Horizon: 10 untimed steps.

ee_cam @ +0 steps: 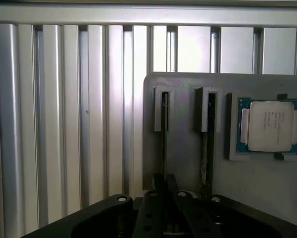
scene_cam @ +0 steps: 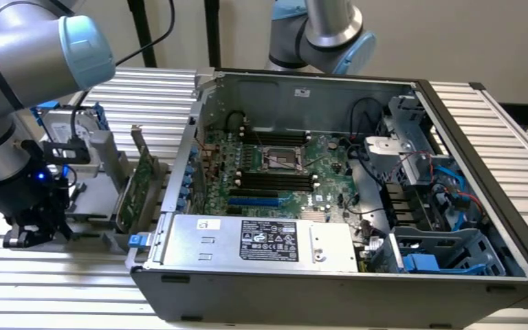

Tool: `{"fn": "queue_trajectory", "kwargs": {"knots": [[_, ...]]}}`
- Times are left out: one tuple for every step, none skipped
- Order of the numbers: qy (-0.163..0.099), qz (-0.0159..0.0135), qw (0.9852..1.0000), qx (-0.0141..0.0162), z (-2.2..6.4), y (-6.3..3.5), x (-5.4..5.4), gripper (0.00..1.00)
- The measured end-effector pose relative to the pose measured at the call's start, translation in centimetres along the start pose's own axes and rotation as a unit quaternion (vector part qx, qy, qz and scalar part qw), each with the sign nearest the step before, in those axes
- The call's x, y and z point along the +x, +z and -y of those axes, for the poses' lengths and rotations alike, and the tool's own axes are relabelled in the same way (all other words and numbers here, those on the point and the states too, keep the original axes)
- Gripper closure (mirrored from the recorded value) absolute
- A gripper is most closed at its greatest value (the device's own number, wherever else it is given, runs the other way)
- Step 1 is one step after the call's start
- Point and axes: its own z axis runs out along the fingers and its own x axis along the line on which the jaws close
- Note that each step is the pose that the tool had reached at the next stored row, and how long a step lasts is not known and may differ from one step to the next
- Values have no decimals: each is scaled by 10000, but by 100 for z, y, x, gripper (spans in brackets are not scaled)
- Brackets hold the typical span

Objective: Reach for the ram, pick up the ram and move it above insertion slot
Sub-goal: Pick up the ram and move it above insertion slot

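Matt jaws, ribbed bare-metal table [ee_cam: 64,124]

The end effector [scene_cam: 31,234] sits low near the open computer case [scene_cam: 337,278].

On the tabletop [scene_cam: 62,302] the computer case [scene_cam: 337,292] stands at the exterior view's right, with the holder [ee_cam: 184,148] just beside it at that view's left. In the holder the ram [ee_cam: 164,148] stands on edge in one slot, a second stick [ee_cam: 206,158] stands in the next, and a processor [ee_cam: 270,126] lies beyond. The hand [ee_cam: 164,187] sits over the ram.
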Motion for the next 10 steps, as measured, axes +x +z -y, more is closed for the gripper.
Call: {"fn": "queue_trajectory", "kwargs": {"knots": [[0,0,10000,-1,0,0,0,86],[0,0,10000,-1,0,0,0,86],[0,0,10000,-2,0,0,-1,86],[0,0,10000,-2,0,0,-1,86],[0,0,10000,-2,0,0,-1,86],[0,0,10000,-2,0,0,-1,86],[0,0,10000,-2,0,0,-1,86],[0,0,10000,-2,0,0,-1,86],[-2,0,10000,-2,0,0,-1,86],[-10,0,10000,-2,0,0,-1,86]]}}
